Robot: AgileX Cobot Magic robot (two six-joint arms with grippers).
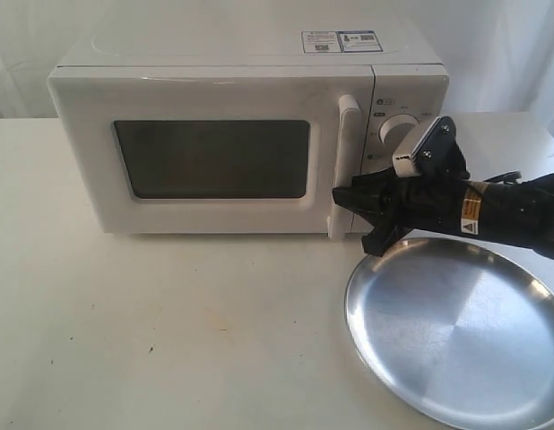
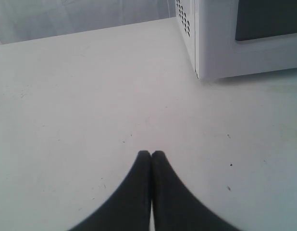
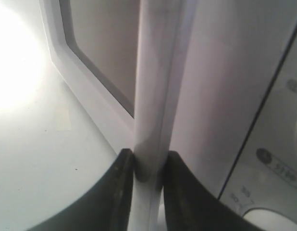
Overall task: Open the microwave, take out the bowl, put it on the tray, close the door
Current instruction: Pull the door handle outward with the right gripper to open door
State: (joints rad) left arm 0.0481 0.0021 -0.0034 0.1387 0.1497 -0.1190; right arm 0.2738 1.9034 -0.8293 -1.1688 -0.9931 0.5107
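Observation:
The white microwave point(image 1: 250, 134) stands at the back of the table, its door point(image 1: 214, 161) shut flat against the body. My right gripper point(image 1: 349, 199) is shut on the lower part of the vertical white door handle point(image 1: 343, 166); in the right wrist view the handle point(image 3: 155, 86) runs between the two black fingers point(image 3: 120, 187). The steel tray point(image 1: 461, 331) lies on the table just below the right arm. My left gripper point(image 2: 151, 154) is shut on nothing, well above the bare table beside the microwave's corner point(image 2: 206, 43). The bowl is hidden.
The round knob point(image 1: 398, 130) on the control panel sits right behind the right wrist. The tray reaches the front right edge of the exterior view. White cloth hangs behind the table point(image 1: 151, 331).

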